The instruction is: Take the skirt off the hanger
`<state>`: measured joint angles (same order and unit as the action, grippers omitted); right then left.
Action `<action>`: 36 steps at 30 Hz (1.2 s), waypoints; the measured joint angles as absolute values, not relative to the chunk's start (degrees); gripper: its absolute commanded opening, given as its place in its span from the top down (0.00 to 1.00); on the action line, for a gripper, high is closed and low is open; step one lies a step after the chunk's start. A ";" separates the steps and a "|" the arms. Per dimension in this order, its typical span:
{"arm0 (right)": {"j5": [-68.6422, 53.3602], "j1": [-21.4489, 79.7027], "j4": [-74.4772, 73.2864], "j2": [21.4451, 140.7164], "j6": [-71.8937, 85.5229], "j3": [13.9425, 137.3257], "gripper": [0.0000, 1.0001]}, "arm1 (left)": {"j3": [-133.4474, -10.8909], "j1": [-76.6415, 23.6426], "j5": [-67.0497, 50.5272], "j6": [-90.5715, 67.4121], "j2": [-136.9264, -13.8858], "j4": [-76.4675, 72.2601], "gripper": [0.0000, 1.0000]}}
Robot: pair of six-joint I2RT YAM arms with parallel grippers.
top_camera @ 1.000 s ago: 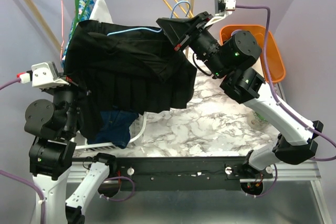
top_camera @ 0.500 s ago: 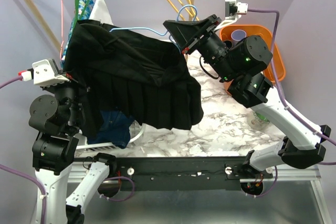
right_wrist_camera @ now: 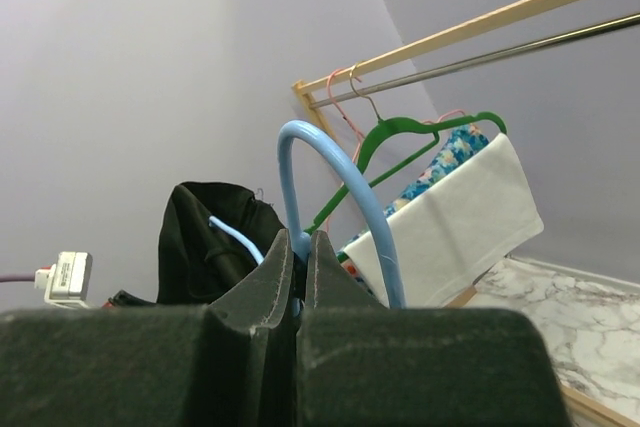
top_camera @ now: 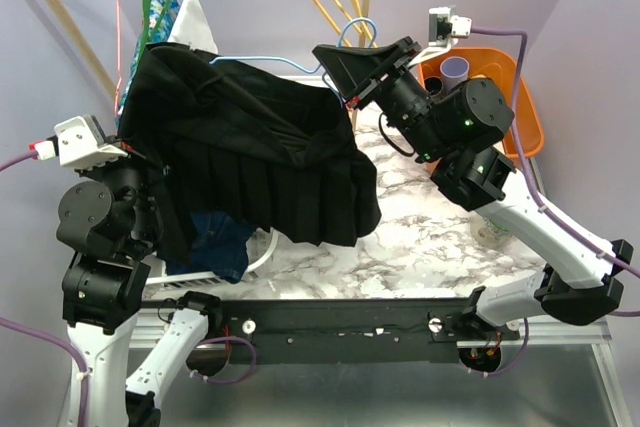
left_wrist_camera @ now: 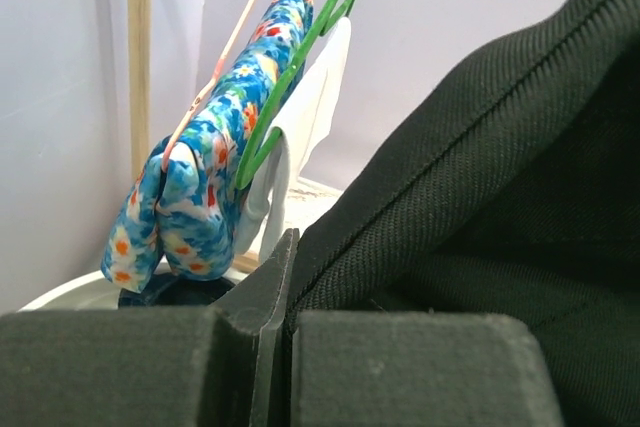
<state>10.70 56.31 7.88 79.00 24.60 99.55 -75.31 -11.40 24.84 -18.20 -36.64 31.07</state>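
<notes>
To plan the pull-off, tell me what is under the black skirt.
Below the skirt hem, a navy-blue garment and a white curved rim poke out over the marble table. The light-blue hanger runs inside the skirt; only part of its bar and hook show.

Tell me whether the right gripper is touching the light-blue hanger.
Touching. The right wrist view shows the right gripper shut on the hanger just below its hook, with the blue wire pinched between the fingertips and no gap.

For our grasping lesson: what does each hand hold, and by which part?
The right hand grips the light-blue hanger at the base of its hook; the left hand pinches the black skirt along a stitched edge.
</notes>
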 measured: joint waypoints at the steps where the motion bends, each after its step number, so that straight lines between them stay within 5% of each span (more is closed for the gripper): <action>1: 10.87 56.31 8.21 78.70 24.64 99.15 0.99 | -76.05 -11.40 24.86 -18.55 -37.08 31.40 1.00; 20: 14.31 56.31 16.36 72.79 23.73 90.00 0.99 | -72.69 -11.77 25.15 -24.71 -37.93 32.18 1.00; 36: 18.09 55.48 26.81 68.23 23.55 90.76 0.99 | -75.68 -11.29 36.25 -19.00 -40.34 31.77 1.00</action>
<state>18.09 55.48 26.81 68.23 23.55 90.76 -75.68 -11.29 36.25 -19.00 -40.34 31.77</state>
